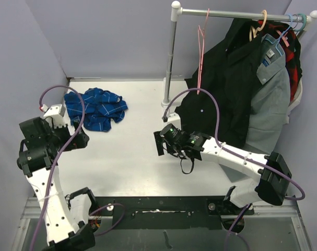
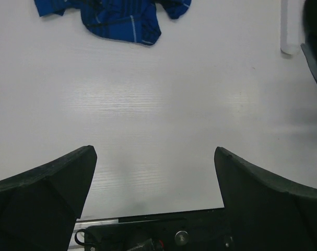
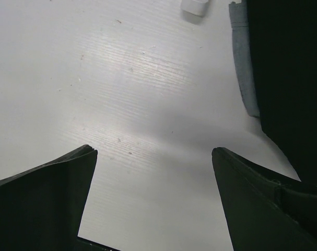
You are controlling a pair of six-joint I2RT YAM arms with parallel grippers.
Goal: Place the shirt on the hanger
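- Now the shirt (image 1: pixel 95 109) lies near the left gripper (image 2: pixel 155 157), well apart from the right gripper (image 3: pixel 154 154).
- Both grippers gape apart, empty.
- One shirt on the table, one pink hanger (image 1: pixel 200 52) among others on the rack.

Left wrist view: the top edge cuts off the crumpled royal-blue plaid shirt (image 2: pixel 121 21). Overhead view: its buttons are too small to discern. The thin pink wire hanger (image 1: pixel 200 57) hangs edge-on against the black hanging garment (image 1: pixel 226 94); its triangular outline cannot be made out.

The left claw (image 2: pixel 155 157) and right claw (image 3: pixel 153 154) both angle downward, jaws spread wide, holding nothing.
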